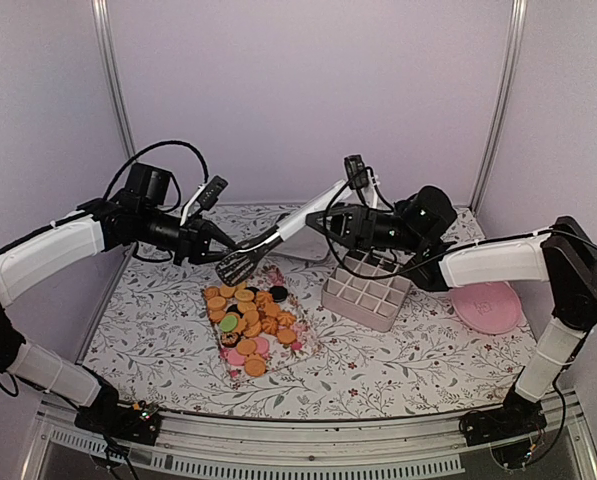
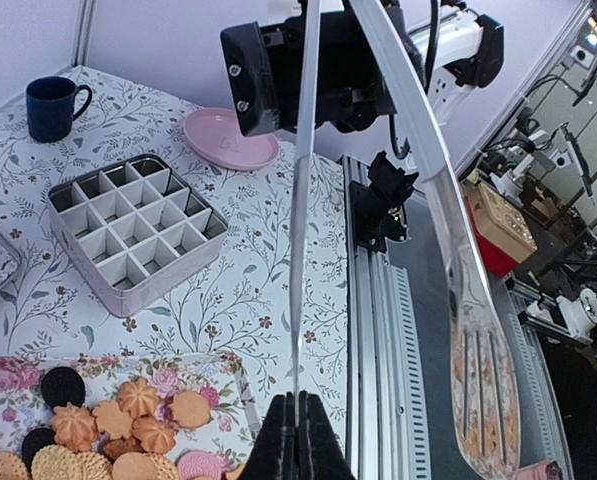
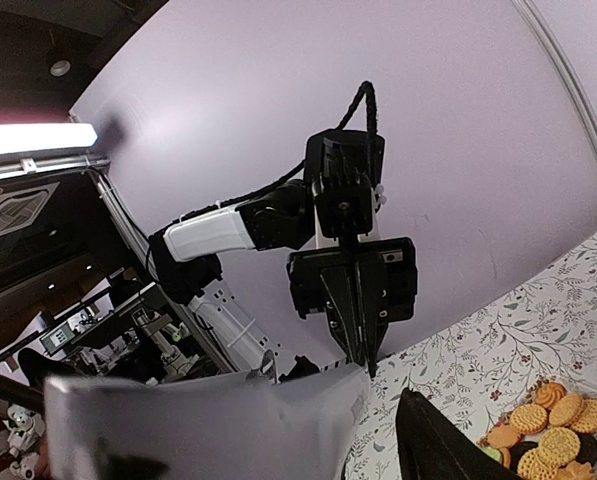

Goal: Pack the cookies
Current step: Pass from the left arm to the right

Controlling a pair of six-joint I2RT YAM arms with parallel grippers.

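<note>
Cookies (image 1: 248, 320) are piled on a flowery tray (image 2: 8, 378) a bit left of centre in the top view, sat on the floral-print surface (image 1: 158, 335). Mostly orange-golden ones can be seen. A few dark ones are mixed in, some pink ones lie toward the lower end of the pile, and one green is near the middle. All of them are lying on the tray.

White-handled tongs (image 1: 290, 224) with a slotted head (image 1: 238, 267) are held in the air over the upper end of the tray, slanted from upper right down to lower left. The left gripper (image 1: 225, 242) is seen with its jaws pressed together on the thin tip of one tong arm, which is clearest at bottom centre of the left wrist view. The right gripper (image 1: 325, 220) is placed at the handle end. In the right wrist view the blurry white handle fills the gap between its dark fingers (image 3: 428, 440), but those jaws are part open, not clamped on it.

A grey divided box (image 1: 363, 308) is set just right of the tray, with a pink plate (image 1: 486, 306) further right. A dark blue mug (image 2: 56, 108) is tucked in the upper left of the left wrist view. A faint mark can be made out on the plate, but it's too small to be read.
</note>
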